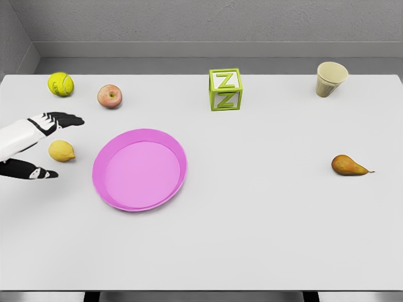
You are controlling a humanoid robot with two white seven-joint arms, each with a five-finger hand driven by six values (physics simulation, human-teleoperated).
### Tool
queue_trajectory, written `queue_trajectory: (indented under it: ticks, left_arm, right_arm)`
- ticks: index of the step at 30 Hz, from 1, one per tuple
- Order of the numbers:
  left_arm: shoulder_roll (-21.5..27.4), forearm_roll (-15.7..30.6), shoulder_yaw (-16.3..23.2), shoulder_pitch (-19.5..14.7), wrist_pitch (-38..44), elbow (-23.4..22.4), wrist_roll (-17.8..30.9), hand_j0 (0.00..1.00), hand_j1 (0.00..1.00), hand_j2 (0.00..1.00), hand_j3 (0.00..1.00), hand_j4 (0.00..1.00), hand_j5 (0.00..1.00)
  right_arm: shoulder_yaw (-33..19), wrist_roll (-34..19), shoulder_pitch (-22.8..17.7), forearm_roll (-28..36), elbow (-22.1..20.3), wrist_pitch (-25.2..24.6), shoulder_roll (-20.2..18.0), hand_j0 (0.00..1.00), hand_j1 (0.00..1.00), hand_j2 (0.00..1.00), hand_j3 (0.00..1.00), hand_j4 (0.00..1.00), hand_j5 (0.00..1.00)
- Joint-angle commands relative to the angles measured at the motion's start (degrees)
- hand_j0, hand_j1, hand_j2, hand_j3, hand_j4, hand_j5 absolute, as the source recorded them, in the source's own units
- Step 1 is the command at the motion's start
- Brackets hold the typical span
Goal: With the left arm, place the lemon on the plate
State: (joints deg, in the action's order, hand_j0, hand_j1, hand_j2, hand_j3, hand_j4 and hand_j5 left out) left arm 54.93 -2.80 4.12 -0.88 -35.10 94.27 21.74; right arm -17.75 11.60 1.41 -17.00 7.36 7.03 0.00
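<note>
Left hand (39,146) spread wide around the lemon (62,151), nothing grasped yet

The lemon lies on the white table (264,226) just left of the pink plate (140,169), apart from its rim; the hand comes in from the left edge with its dark fingers (63,119) reaching above the fruit and the thumb below it, and I can see a gap on both sides. Farther back sit a tennis ball (60,83) and an apple (109,96), with a green letter block (225,90) mid-table, a tilted cup (330,79) far right and a pear (349,165) on the right side
</note>
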Motion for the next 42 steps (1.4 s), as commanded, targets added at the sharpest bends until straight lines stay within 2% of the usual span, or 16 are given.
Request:
queue_trajectory:
  ticks: [1,5,8,10,13,14,16,17,19,21,28,31,36,39,42]
  left_arm:
    - [0.0,0.1,-0.5,0.1,0.1,0.0,0.1,1.00,1.00,1.00,1.00,1.00,1.00]
    - [-0.1,-1.8,-1.7,0.0,0.1,-1.7,0.1,1.00,1.00,1.00,1.00,1.00,1.00]
    - [-0.5,-3.2,-2.1,0.0,0.1,-2.2,2.8,1.00,1.00,1.00,1.00,1.00,1.00]
    - [-0.5,-4.7,-1.5,-0.8,0.1,-4.6,3.7,1.00,1.00,1.00,1.00,1.00,1.00]
    - [-1.8,-8.4,-1.0,-2.3,0.1,-5.9,4.2,1.00,1.00,1.00,1.00,1.00,1.00]
    - [-1.6,-9.6,-0.3,-3.0,0.1,-6.1,4.2,1.00,1.00,1.00,1.00,1.00,1.00]
    - [-2.2,-13.4,4.2,-7.9,0.1,-6.7,4.2,1.00,1.00,1.00,1.00,1.00,1.00]
    - [-3.5,-14.6,5.3,-8.3,0.1,-7.3,4.2,1.00,1.00,1.00,1.00,1.00,1.00]
    - [-3.8,-15.7,13.1,-13.9,0.1,-9.5,4.2,1.00,1.00,1.00,1.00,1.00,1.00]
    - [-3.8,-15.6,16.2,-16.3,0.1,-12.4,4.2,1.00,1.00,1.00,1.00,1.00,1.00]
    - [-4.4,-15.7,16.8,-20.5,0.1,-22.6,4.2,1.00,1.00,1.00,1.00,1.00,1.00]
    - [-5.1,-15.8,19.3,-22.0,0.1,-23.3,4.3,1.00,1.00,1.00,1.00,1.00,1.00]
    - [-5.2,-15.9,19.6,-23.8,0.1,-23.3,4.2,1.00,1.00,1.00,1.00,1.00,1.00]
    - [-5.2,-16.1,20.0,-23.8,0.1,-23.0,4.3,1.00,1.00,1.00,1.00,1.00,1.00]
    - [-5.2,-16.3,21.9,-23.9,0.1,-23.3,4.3,1.00,1.00,1.00,1.00,1.00,1.00]
  right_arm:
    - [0.0,0.0,0.0,0.0,-0.2,0.0,0.0,1.00,1.00,1.00,1.00,1.00,1.00]
    - [0.1,0.0,0.0,0.0,0.0,0.0,0.0,1.00,1.00,1.00,1.00,1.00,1.00]
    - [0.1,0.0,0.0,0.0,0.0,0.0,0.0,1.00,1.00,1.00,1.00,1.00,1.00]
    - [0.1,0.0,0.0,0.0,0.0,0.0,0.0,1.00,1.00,1.00,1.00,1.00,1.00]
    - [0.1,0.0,0.0,0.0,0.0,0.0,0.0,1.00,1.00,1.00,1.00,1.00,1.00]
    - [0.1,0.0,0.0,0.0,0.0,0.0,0.0,1.00,1.00,1.00,1.00,1.00,1.00]
    - [0.1,0.0,0.0,0.0,0.0,0.0,0.0,1.00,1.00,1.00,1.00,1.00,1.00]
    - [0.1,0.0,0.0,0.0,0.0,0.0,0.0,1.00,1.00,1.00,1.00,1.00,1.00]
    - [0.1,0.0,0.0,0.0,0.0,0.0,0.0,1.00,1.00,1.00,1.00,1.00,1.00]
    - [0.1,0.0,0.0,0.0,0.0,0.0,0.0,1.00,1.00,1.00,1.00,1.00,1.00]
    - [0.1,0.0,0.0,0.0,0.0,0.0,0.0,1.00,1.00,1.00,1.00,1.00,1.00]
    - [0.1,0.0,0.0,0.0,0.0,0.0,0.0,1.00,1.00,1.00,1.00,1.00,1.00]
    - [0.1,0.0,0.0,0.0,0.0,0.0,0.0,1.00,1.00,1.00,1.00,1.00,1.00]
    - [0.1,0.0,0.0,0.0,0.0,0.0,0.0,1.00,1.00,1.00,1.00,1.00,1.00]
    - [0.1,0.0,0.0,0.0,0.0,0.0,0.0,1.00,1.00,1.00,1.00,1.00,1.00]
